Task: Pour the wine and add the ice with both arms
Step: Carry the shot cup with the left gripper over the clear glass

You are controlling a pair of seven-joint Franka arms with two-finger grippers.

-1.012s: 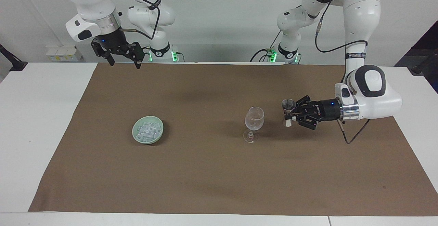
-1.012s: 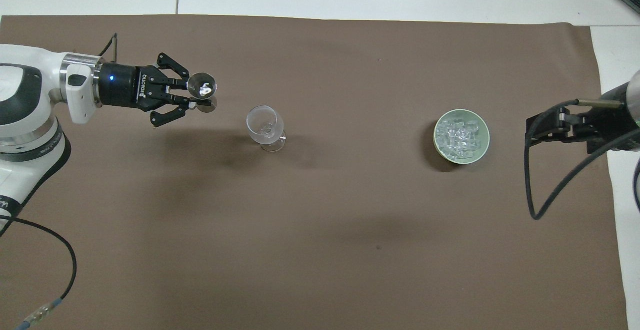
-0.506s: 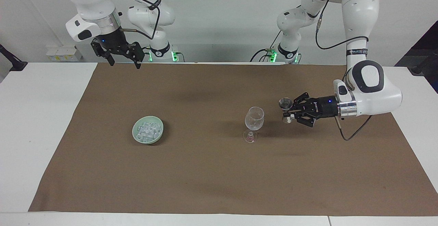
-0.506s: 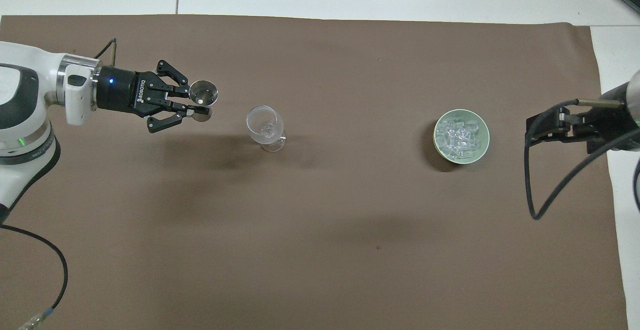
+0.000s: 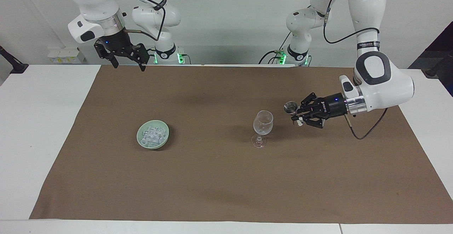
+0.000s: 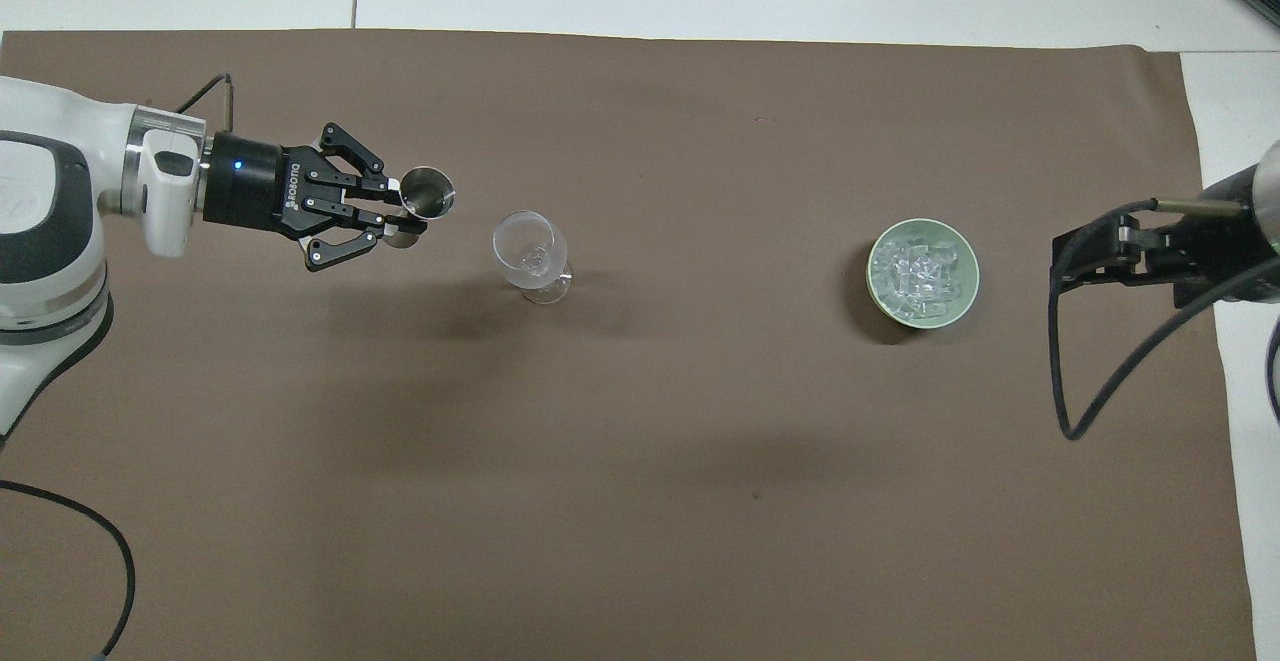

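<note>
Closest to the arms, the right gripper [image 5: 128,62] hangs waiting above the edge of the brown cloth [image 5: 219,188] at its own end of the table [image 5: 32,131], fingers spread wide and holding nothing.

Farther out, the left gripper [image 5: 297,115] is up in the air over the cloth, reaching sideways, its fingers pinched tight on the waist of a small metal jigger [image 5: 291,107]. The jigger's open mouth faces up and sits just beside the rim of the wine glass [image 5: 263,126], not touching it.

The glass stands upright on the cloth. At about the same depth, well apart toward the right arm's end, the ice [image 5: 153,133] lies heaped in a pale green bowl [image 5: 164,141].
</note>
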